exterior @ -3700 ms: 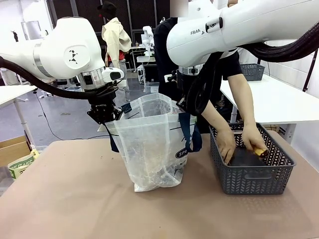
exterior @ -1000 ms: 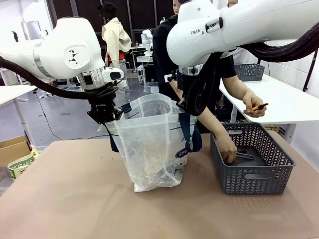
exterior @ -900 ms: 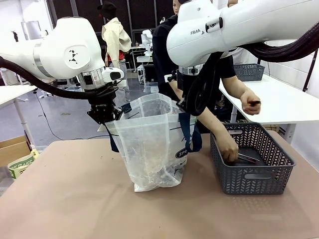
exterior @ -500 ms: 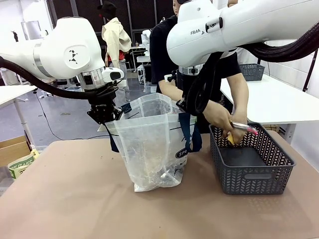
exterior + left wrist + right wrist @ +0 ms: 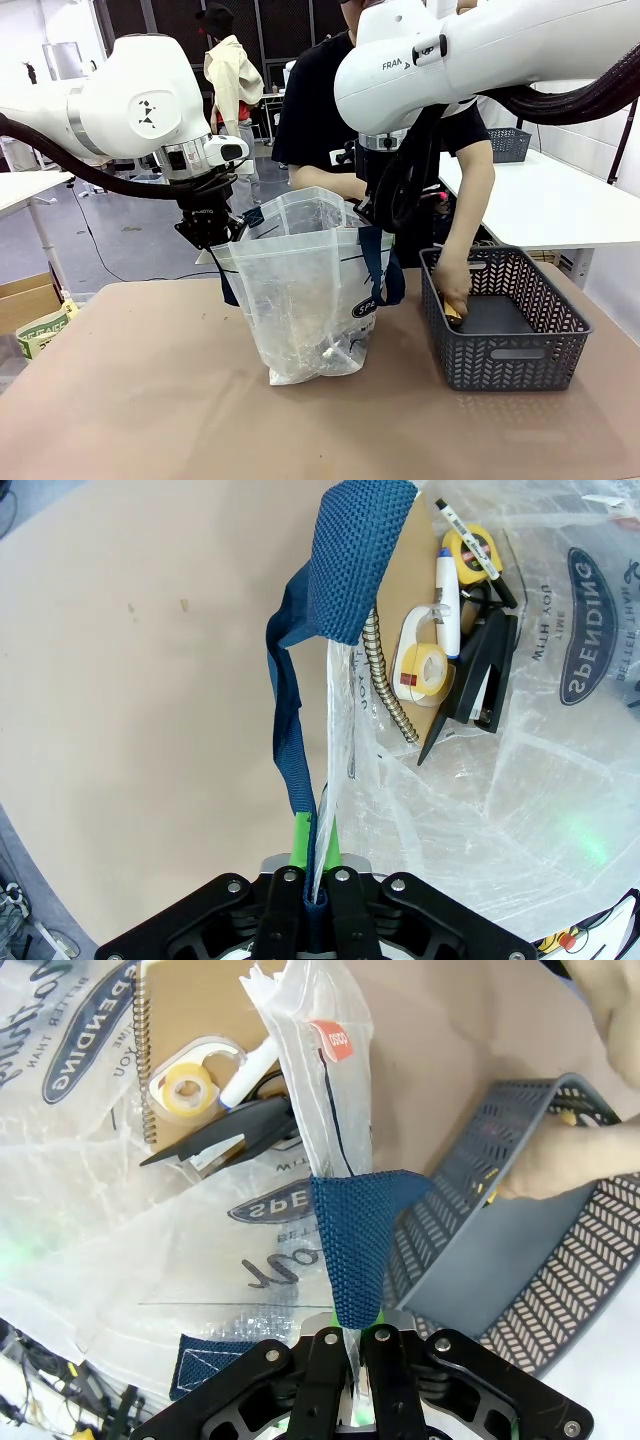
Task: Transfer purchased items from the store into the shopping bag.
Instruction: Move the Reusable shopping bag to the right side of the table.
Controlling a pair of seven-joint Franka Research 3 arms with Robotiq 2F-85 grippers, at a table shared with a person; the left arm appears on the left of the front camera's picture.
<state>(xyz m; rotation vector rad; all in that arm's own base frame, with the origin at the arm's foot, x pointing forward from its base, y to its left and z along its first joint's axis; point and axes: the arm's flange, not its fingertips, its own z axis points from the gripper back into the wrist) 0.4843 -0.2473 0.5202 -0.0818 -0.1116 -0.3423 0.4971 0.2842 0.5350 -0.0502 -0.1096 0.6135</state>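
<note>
1. Tan counter point(image 5: 150, 400) lay nearest the front camera. On it stood the shopping bag point(image 5: 300, 300), translucent, with its mouth stretched wide between the two arms.
2. Just right of the bag, close but apart from it, sat the dark grey basket point(image 5: 505, 350).
3. The left jaws were clamped shut on the bag's left rim. In the left wrist view the green pads point(image 5: 298, 835) pinched the plastic edge together with a navy strap point(image 5: 290, 720), which ran straight out from between them.
4. The right jaws were closed just as tightly on the opposite rim. The other strap point(image 5: 350, 1245) and a fold of plastic stood up from between the fingers.
5. The bag hung below and between both sets of jaws, its base resting on the counter.
6. The front view blurred the purchased items behind the plastic, but the left wrist view looked down on them at the bottom of the bag. There was a tan spiral notebook point(image 5: 400, 590), a tape dispenser point(image 5: 425, 660), a black stapler point(image 5: 480, 675), a white marker point(image 5: 447, 585) and a yellow tape measure point(image 5: 470, 552).
7. The right wrist view also took in the basket's lattice wall beside the bag, with the person's hand point(image 5: 570, 1165) over it.
8. Farthest off in the front view, the person leaned in from the far side with that hand lowered into the basket near its left wall, touching something yellow point(image 5: 452, 312). Their other hand was hidden behind the right arm.
</note>
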